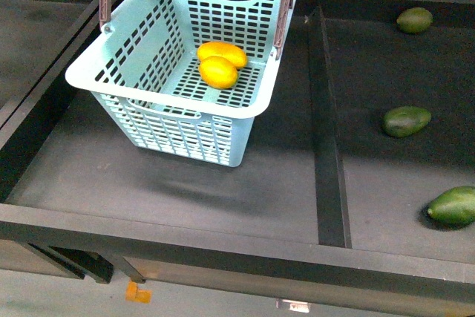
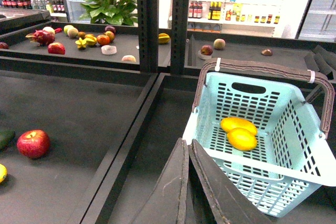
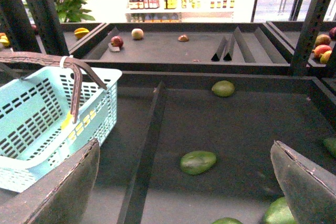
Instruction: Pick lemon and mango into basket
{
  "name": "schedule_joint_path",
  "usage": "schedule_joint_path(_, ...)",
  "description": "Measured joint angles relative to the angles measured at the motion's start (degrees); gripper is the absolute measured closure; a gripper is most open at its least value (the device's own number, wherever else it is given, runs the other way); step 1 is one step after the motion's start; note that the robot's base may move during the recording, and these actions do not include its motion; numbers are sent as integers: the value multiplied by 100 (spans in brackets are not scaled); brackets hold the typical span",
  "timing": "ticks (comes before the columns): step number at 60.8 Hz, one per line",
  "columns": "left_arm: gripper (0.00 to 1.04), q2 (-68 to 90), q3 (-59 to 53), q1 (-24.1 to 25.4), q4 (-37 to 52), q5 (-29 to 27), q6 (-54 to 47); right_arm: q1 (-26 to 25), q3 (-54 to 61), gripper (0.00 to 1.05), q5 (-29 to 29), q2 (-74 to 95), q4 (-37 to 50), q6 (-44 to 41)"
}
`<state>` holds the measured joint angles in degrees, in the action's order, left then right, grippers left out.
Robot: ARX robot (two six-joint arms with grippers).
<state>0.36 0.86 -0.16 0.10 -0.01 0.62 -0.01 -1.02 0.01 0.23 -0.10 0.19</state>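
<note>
While lemon [image 1: 219, 72] and mango [image 1: 223, 52] lie touching in my basket [image 1: 119, 61], left gripper [image 2: 189, 148] is closed empty, right gripper [image 3: 184, 182] gapes wide, empty.

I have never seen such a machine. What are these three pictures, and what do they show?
It is a robot with two arms, each ending in a gripper. One picture comes from a camera on its body; the other two come from cameras on its wrists. On a dark shelf stands a teal basket with the mango and the lemon inside, touching each other. Right of a divider lie three green fruits. The left wrist view shows the left gripper shut and holding nothing, with a red apple on the neighbouring shelf. The right wrist view shows the right gripper open and empty.
</note>
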Motion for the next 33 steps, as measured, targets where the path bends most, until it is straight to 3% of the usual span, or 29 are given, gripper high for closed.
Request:
schedule_joint_path(3, 97, 0, 0, 0, 0, -2, 0, 0, 0, 9, 0, 0, 0, 0)
schedule_joint_path(28, 8, 0, 0, 0, 0, 0, 0, 0, 2, 9, 0, 0, 0, 0)
schedule_joint_path(33, 7, 0, 0, 0, 0, 0, -9, 0, 2, 9, 0, 0, 0, 0)
